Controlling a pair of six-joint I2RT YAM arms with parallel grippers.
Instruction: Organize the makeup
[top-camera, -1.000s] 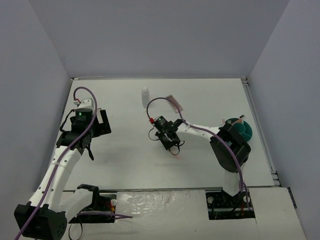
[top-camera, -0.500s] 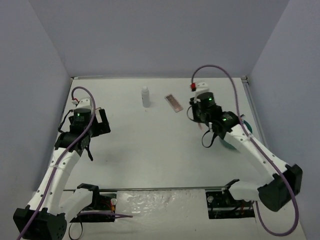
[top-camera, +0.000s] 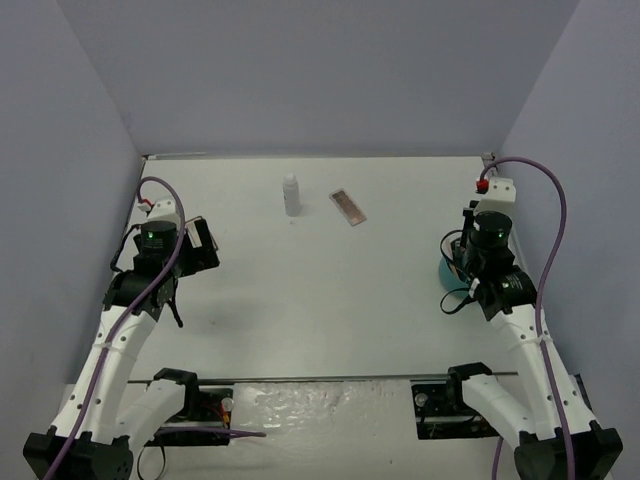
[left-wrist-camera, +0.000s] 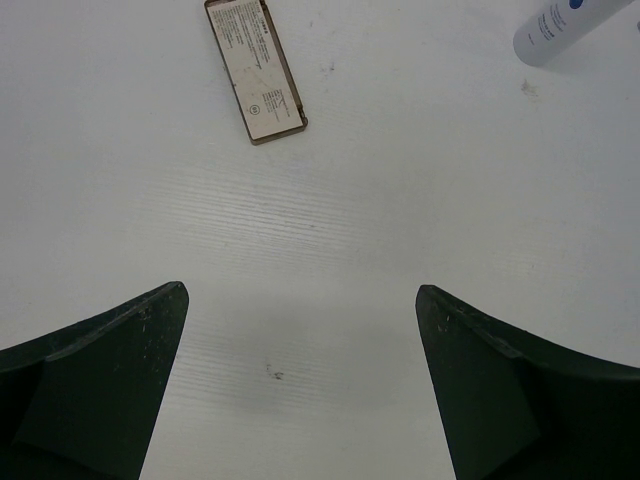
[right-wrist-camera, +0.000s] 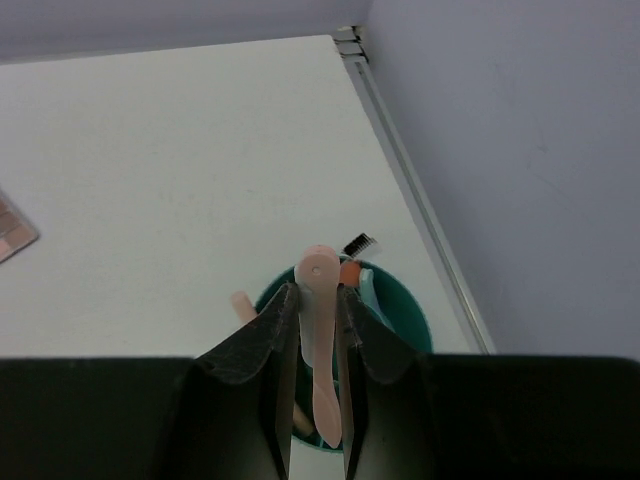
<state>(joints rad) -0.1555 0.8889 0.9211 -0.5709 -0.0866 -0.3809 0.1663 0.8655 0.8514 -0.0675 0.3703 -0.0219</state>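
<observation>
Overhead, the right gripper (right-wrist-camera: 318, 294) hangs over the teal tub (right-wrist-camera: 402, 312) at the table's (top-camera: 300, 310) right side, near the wall. Its jaws are pinched narrow on one pink stick (right-wrist-camera: 319, 268). The stick runs lengthwise between the fingers, its rounded end poking out past the fingertips and over the tub's opening.

Inside the tub, the right wrist view shows three more pieces: a stick with a small black bristle head (right-wrist-camera: 359, 243), an orange piece (right-wrist-camera: 349, 273) just beside the held stick, and a second pink stick (right-wrist-camera: 242, 304) leaning at the left rim. What else lies deeper is hidden by the fingers.

The left gripper (left-wrist-camera: 300, 296) is spread wide and holds nothing, with bare table between its fingers. It sits at the table's left side, well apart from the tub.

On the table, overhead — one whitish bottle (top-camera: 291, 194), upright, and one flat brown-pink palette (top-camera: 348, 207) just to its right, both toward the far edge and apart from either gripper.
</observation>
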